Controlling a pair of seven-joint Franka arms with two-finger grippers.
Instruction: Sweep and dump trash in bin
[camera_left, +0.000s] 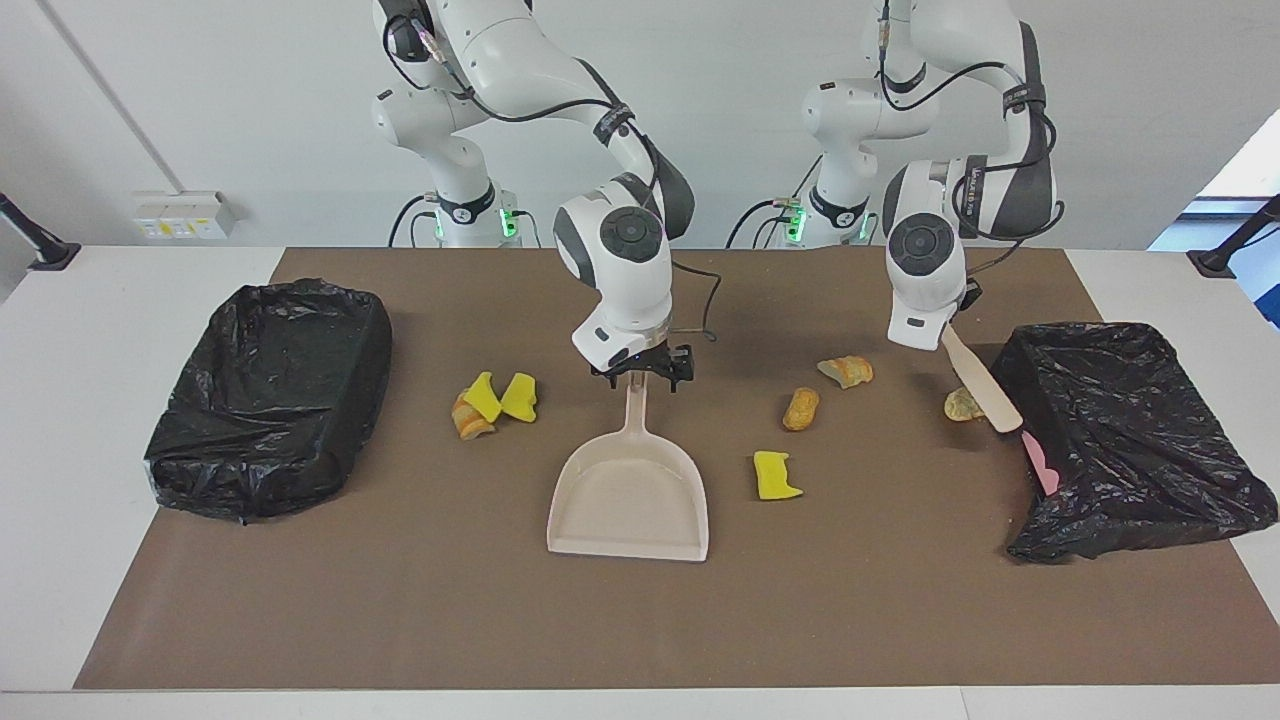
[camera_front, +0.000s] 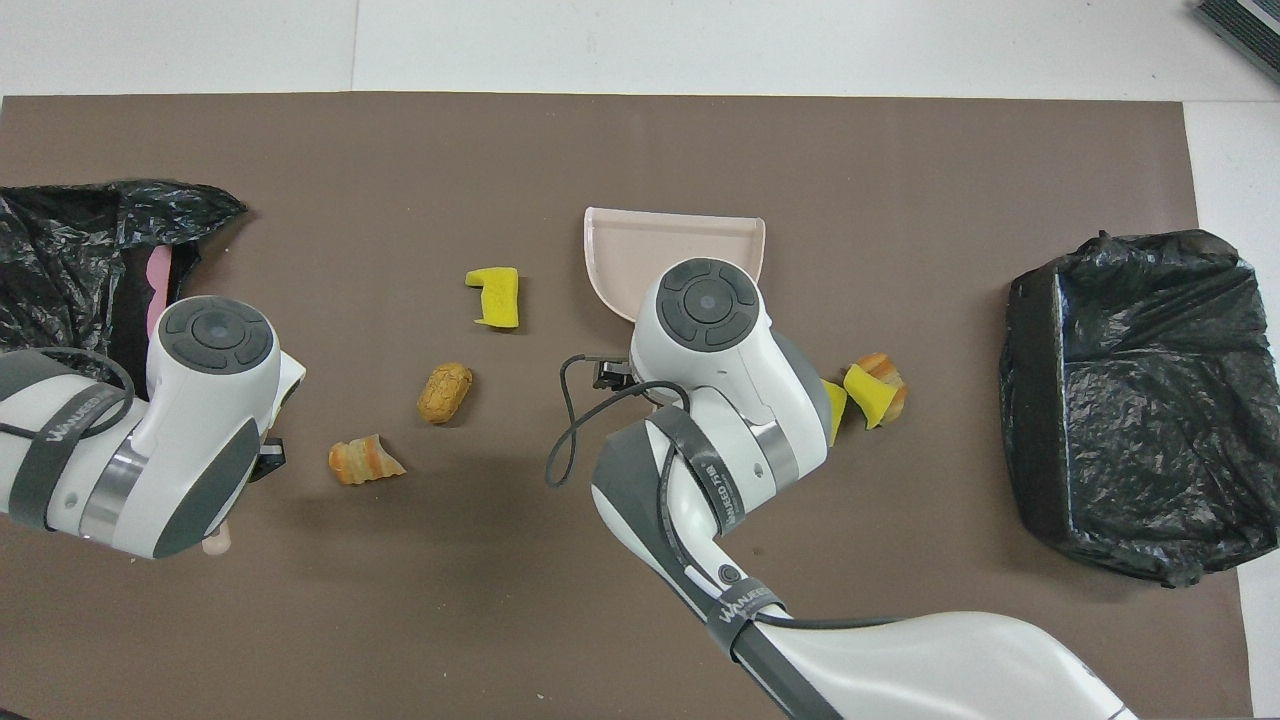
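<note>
Facing view, quick pass from my remote station. Right claw (camera_left: 641, 374) sits upper middle of the frame, low over the top end of the dustpan (camera_left: 628, 500) handle. Its fingers are spread wide on either side of the handle and grip nothing; I can't tell if they touch it. Left claw (camera_left: 950, 325) is at upper right of the frame, mostly hidden by its wrist and closed tight on the brush (camera_left: 980, 385). The brush slants down toward the tipped bin (camera_left: 1130, 440) at the frame's right edge.

Trash, all on the brown mat (camera_left: 400, 600):
- A pale scrap (camera_left: 960, 404) lies just beside the brush, near that bin.
- A bread piece (camera_left: 847, 371) and a tan chunk (camera_left: 800, 408) are right of centre.
- A yellow piece (camera_left: 775, 476) is below them, near the pan.
- A cluster (camera_left: 492, 402) of two yellow bits and one tan bit is left of the pan handle.

The second bin (camera_left: 270, 400) stands at the left of the frame. The pan lies flat mid-frame on the worktop (camera_left: 60, 450), with nothing in it.
</note>
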